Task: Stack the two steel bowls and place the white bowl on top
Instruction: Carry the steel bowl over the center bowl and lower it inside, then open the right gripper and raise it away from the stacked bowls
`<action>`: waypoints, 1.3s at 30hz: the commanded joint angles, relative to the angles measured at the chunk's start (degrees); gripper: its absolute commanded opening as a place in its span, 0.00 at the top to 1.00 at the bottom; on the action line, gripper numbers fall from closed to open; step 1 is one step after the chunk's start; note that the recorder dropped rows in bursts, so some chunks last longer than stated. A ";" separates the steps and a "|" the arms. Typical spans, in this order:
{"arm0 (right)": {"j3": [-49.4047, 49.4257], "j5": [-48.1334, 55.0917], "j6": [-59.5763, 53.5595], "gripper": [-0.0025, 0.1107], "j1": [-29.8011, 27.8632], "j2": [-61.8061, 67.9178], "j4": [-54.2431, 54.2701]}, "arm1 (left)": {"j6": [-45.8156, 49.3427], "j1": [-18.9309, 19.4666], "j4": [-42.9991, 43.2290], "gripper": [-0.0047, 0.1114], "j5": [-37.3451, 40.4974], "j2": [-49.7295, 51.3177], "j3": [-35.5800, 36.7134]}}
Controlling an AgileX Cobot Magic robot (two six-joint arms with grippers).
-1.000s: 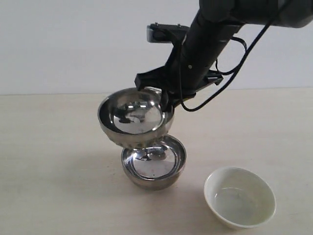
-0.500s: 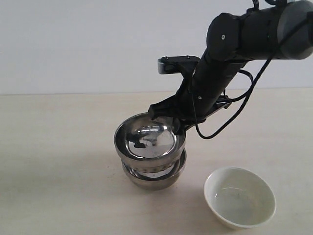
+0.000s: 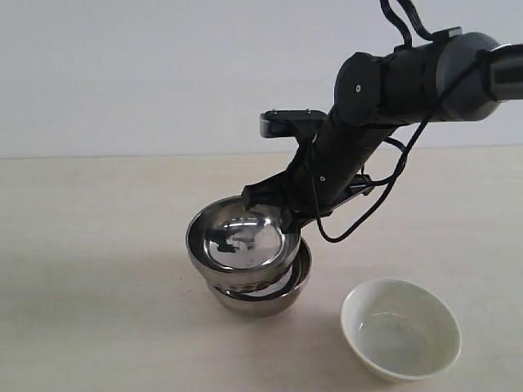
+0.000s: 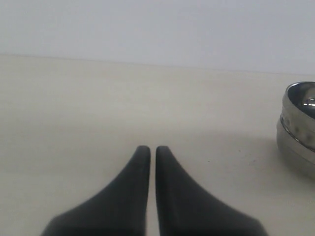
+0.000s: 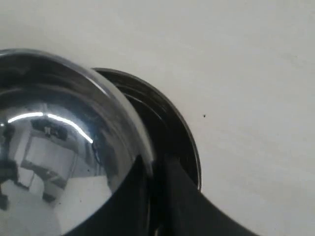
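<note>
My right gripper (image 3: 288, 214) is shut on the rim of the upper steel bowl (image 3: 241, 241), one finger inside and one outside. That bowl sits tilted in the lower steel bowl (image 3: 270, 300), shifted a little to the left of it. The right wrist view shows the held bowl (image 5: 59, 147) over the dark inside of the lower bowl (image 5: 172, 128), with the gripper (image 5: 156, 167) on the rim. The white bowl (image 3: 400, 328) stands alone at the front right. My left gripper (image 4: 148, 149) is shut and empty above the table; the stacked bowls (image 4: 298, 130) show at that view's edge.
The light wooden table (image 3: 90, 245) runs back to a plain white wall. The right arm (image 3: 384, 90) reaches in from the upper right with a loose black cable (image 3: 359, 216) hanging below it.
The right gripper has lowered the held steel bowl from above the other bowl down into it. Over the last half second it sank and shifted slightly left. The white bowl has not moved.
</note>
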 commanded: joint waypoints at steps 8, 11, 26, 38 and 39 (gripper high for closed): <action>2.76 -3.27 -0.58 0.98 -0.33 1.35 -0.88 | -0.05 0.15 0.10 0.93 -0.16 -0.15 0.22; 2.76 -3.03 -0.58 0.98 -0.33 1.35 -0.82 | -0.05 0.15 0.10 0.93 -0.16 -0.15 0.22; 2.76 -1.62 0.16 0.56 -0.33 1.35 0.91 | -0.05 0.15 0.10 0.93 -0.16 -0.15 0.22; 2.76 2.60 3.01 0.71 -0.33 -5.85 -8.13 | -0.05 0.15 0.10 0.93 -0.16 -0.15 0.22; 2.76 3.09 3.01 0.67 -0.33 -6.91 -8.93 | -0.05 0.15 0.10 0.93 -0.16 -0.15 0.22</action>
